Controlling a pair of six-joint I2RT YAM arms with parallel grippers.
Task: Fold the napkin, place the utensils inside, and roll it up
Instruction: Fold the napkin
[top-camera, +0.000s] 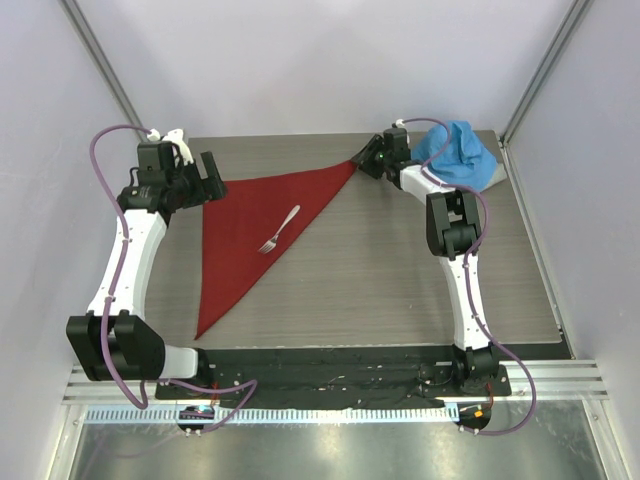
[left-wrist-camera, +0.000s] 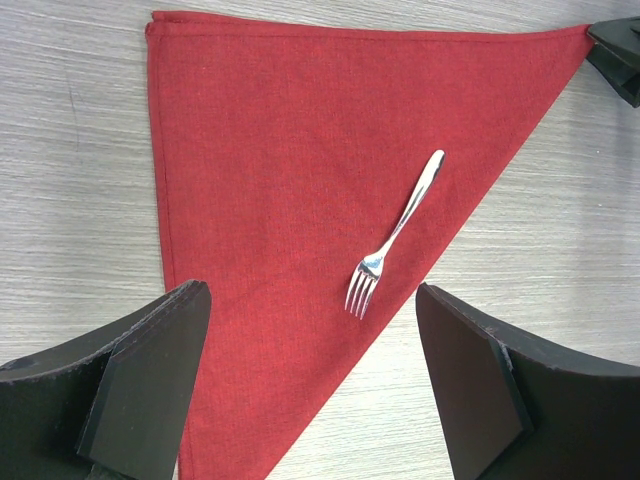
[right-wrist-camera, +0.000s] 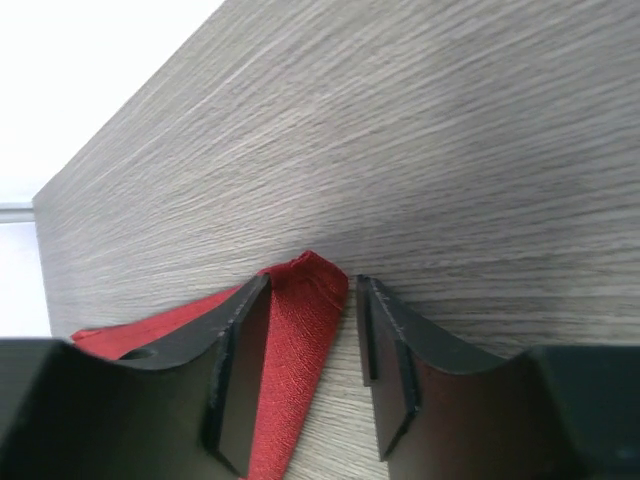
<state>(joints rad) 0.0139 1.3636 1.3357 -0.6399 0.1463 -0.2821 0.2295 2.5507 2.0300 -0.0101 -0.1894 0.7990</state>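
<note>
Top external view: the napkin (top-camera: 240, 230) lies folded into a triangle on the table (top-camera: 400, 280), with the fork (top-camera: 280, 229) resting near its middle. The right gripper (right-wrist-camera: 312, 290) straddles the far corner, jaws partly spread and not pinching. The left gripper (left-wrist-camera: 310, 305) hovers over the napkin, spread wide. A blue cloth (top-camera: 462, 150) sits at the far right.

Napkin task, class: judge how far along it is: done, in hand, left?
Done: the napkin lies folded in a triangle with the fork on it. In hand: the right gripper straddles its far corner, jaws not yet shut; the left gripper hovers open. Left: rolling it up.
</note>
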